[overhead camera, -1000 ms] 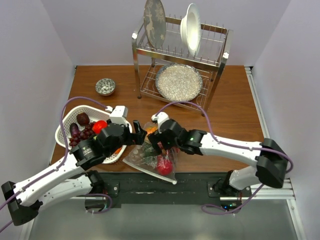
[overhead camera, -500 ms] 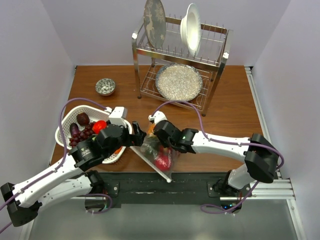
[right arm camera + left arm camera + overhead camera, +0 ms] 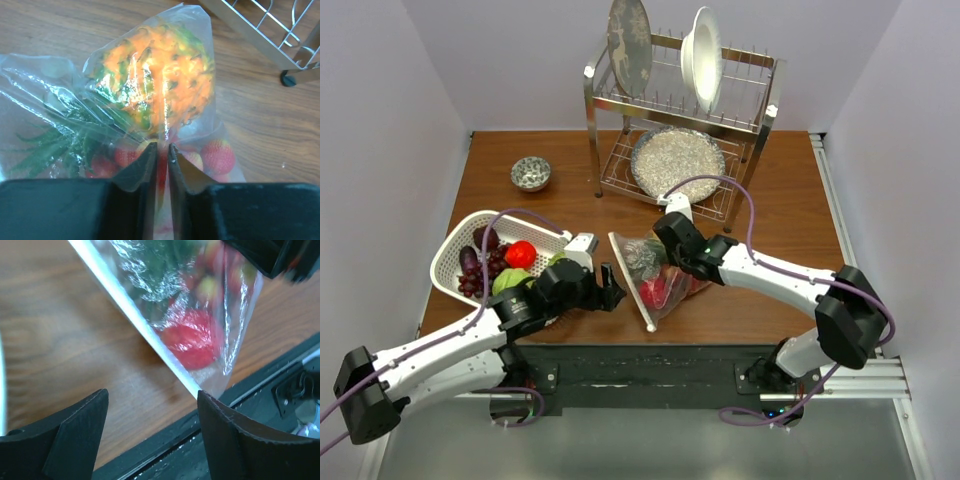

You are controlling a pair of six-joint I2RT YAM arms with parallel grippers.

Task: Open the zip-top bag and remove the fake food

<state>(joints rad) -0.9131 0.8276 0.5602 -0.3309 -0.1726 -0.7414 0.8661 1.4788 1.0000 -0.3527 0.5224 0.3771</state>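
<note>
The clear zip-top bag (image 3: 660,280) sits tilted at the table's near middle, its white zip strip (image 3: 630,283) facing left. Inside it is fake food: an orange pineapple (image 3: 155,85) with green leaves, strawberries (image 3: 217,156) and a red fruit (image 3: 192,342). My right gripper (image 3: 672,252) comes from the right and is shut on a fold of the bag's film (image 3: 160,147). My left gripper (image 3: 612,290) stands open just left of the strip. In the left wrist view the strip's lower end (image 3: 190,385) lies beyond my right fingertip (image 3: 210,407); nothing lies between the fingers.
A white slotted basket (image 3: 455,245) with grapes, a red piece and a green piece stands at the left. A small bowl (image 3: 530,173) sits behind it. A metal dish rack (image 3: 680,110) with plates fills the back. The table's black front edge (image 3: 260,390) is close below the bag.
The right gripper has closed on the bag and drawn it right and back, turning the zip strip to the left. The left gripper has moved down and a little toward the near right.
</note>
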